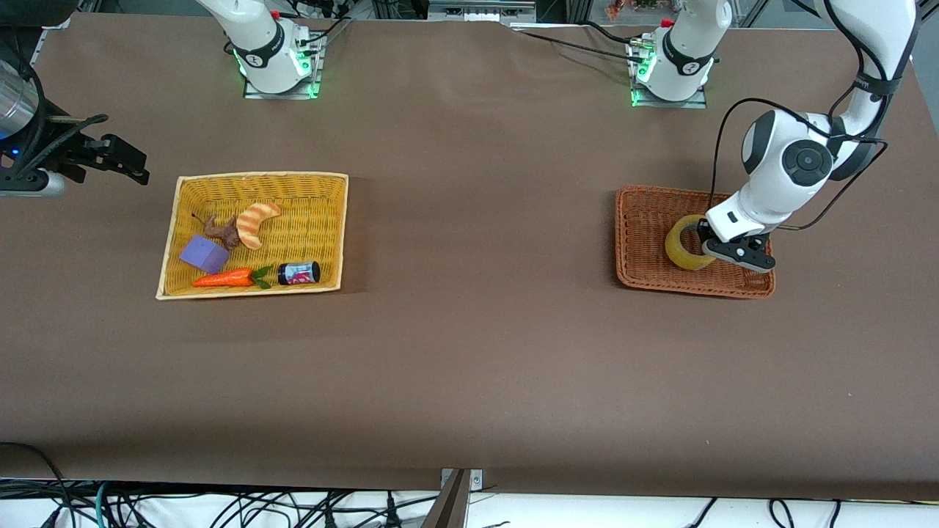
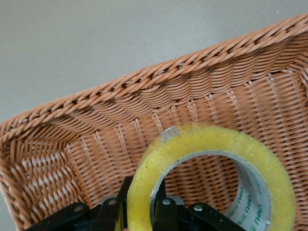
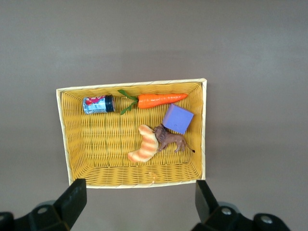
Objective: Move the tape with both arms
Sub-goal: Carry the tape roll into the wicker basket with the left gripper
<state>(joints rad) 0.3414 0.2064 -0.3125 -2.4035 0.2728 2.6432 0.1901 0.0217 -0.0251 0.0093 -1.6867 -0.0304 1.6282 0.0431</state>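
Note:
The tape (image 1: 686, 249), a yellowish ring with a grey core, is held roughly flat inside the orange-brown wicker basket (image 1: 638, 220) at the left arm's end of the table. My left gripper (image 1: 715, 246) is shut on the ring's wall, one finger inside the core and one outside. In the left wrist view the tape (image 2: 211, 139) juts out from the left gripper (image 2: 142, 207) in front of the basket wall (image 2: 144, 91). My right gripper (image 1: 125, 158) is open and empty, up over the table beside the yellow basket (image 1: 323, 183). It also shows in the right wrist view (image 3: 139, 197).
The yellow basket (image 3: 60, 134) holds an orange-striped croissant toy (image 1: 257, 224), a purple block (image 1: 204, 254), a carrot (image 1: 224, 279), a small can (image 1: 298, 273) and a brown animal figure (image 1: 220, 229). Bare brown table lies between the two baskets.

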